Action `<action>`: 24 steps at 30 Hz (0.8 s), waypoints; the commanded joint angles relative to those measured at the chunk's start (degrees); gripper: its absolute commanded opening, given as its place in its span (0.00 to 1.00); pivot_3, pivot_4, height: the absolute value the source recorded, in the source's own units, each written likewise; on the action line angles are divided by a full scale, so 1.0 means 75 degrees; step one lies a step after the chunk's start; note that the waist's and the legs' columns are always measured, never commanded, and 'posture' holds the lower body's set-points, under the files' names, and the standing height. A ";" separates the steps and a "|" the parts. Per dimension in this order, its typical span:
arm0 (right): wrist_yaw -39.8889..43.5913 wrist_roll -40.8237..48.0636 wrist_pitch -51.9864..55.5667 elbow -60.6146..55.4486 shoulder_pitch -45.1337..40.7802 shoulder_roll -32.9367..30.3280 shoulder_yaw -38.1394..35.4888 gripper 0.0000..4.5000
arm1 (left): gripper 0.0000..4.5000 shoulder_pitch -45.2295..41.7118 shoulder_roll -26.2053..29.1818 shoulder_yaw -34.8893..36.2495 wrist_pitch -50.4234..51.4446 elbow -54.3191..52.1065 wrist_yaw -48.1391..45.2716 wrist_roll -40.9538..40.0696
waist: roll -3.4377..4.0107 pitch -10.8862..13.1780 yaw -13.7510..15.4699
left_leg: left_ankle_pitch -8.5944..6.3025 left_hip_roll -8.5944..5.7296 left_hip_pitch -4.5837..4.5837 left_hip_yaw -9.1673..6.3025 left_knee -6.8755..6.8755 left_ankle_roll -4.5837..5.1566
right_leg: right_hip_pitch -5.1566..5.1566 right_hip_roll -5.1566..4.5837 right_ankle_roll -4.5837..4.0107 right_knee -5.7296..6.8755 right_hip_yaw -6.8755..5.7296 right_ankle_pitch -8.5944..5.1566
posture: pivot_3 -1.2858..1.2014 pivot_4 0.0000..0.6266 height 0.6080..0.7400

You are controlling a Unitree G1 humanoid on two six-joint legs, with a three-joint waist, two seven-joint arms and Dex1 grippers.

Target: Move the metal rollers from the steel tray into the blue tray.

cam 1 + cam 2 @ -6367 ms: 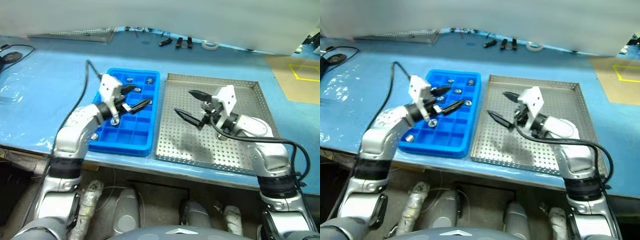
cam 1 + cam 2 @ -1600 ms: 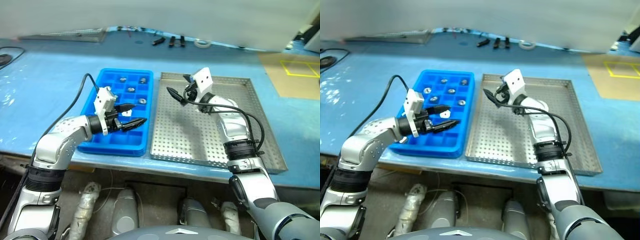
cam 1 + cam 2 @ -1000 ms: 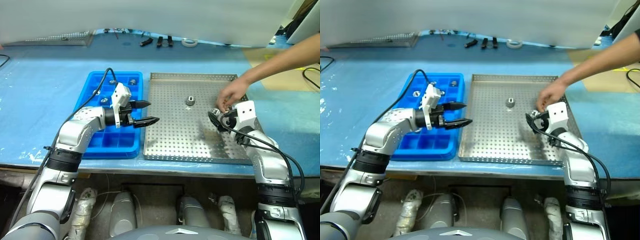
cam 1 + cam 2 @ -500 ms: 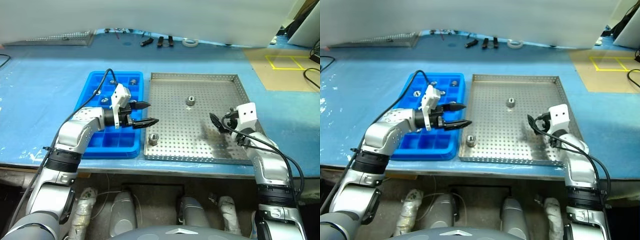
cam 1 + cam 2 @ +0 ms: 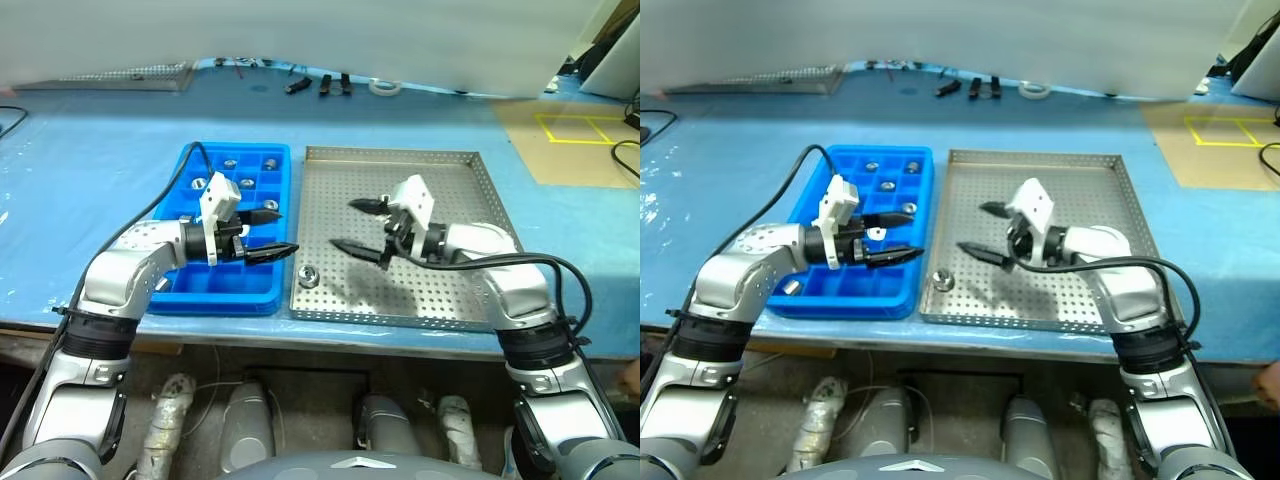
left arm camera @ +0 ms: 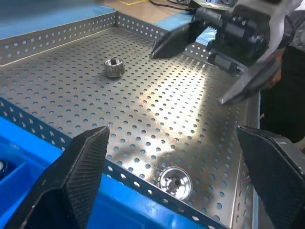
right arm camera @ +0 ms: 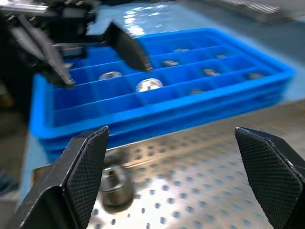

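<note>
- We read no writing or labels anywhere.
- Metal rollers (image 5: 308, 274): shiny, short, holed; one at the steel tray's (image 5: 455, 305) front-left corner, several in the blue tray (image 5: 196, 288).
- Left gripper (image 5: 273, 233) and right gripper (image 5: 352, 226): both spread wide, empty.

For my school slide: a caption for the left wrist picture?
Two metal rollers wait on the steel tray, open right gripper above.

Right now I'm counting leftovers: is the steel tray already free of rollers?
No, two metal rollers lie on the steel tray.

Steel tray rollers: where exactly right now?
Head views: one roller sits in the steel tray's near-left corner beside the blue tray. Left wrist view shows a second roller further in.
</note>
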 commanded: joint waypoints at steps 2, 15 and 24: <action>0.0826 -0.0248 -0.0669 0.0484 -0.0284 -0.0013 0.0562 0.99 | 1.00 0.0663 0.0344 0.0653 0.0390 -0.1141 0.0356 -0.0434 | 0.0000 0.0000 0.0063 | -0.0002 0.0004 -0.0005 0.0000 -0.0002 0.0002 | -0.0001 0.0001 -0.0004 -0.0004 -0.0008 -0.0002 | 0.57 0.24 1.00; 0.0754 -0.0944 -0.1775 0.1675 -0.0370 0.0808 0.0903 0.99 | 1.00 0.2161 0.0964 0.1439 0.0551 -0.2504 0.0652 -0.0921 | -0.0001 0.0001 0.0346 | -0.0001 0.0035 -0.0007 -0.0001 -0.0005 -0.0001 | -0.0005 0.0016 -0.0012 -0.0002 -0.0016 -0.0005 | 0.62 0.24 1.00; -0.0110 -0.1165 -0.0642 0.2191 -0.0725 0.1155 0.0783 0.99 | 1.00 0.1867 0.0896 0.1170 0.0442 -0.2334 0.0709 -0.0858 | -0.0001 0.0001 0.0435 | 0.0000 0.0035 -0.0001 -0.0002 -0.0005 -0.0004 | -0.0005 0.0019 -0.0013 0.0004 -0.0013 -0.0004 | 0.61 0.24 1.00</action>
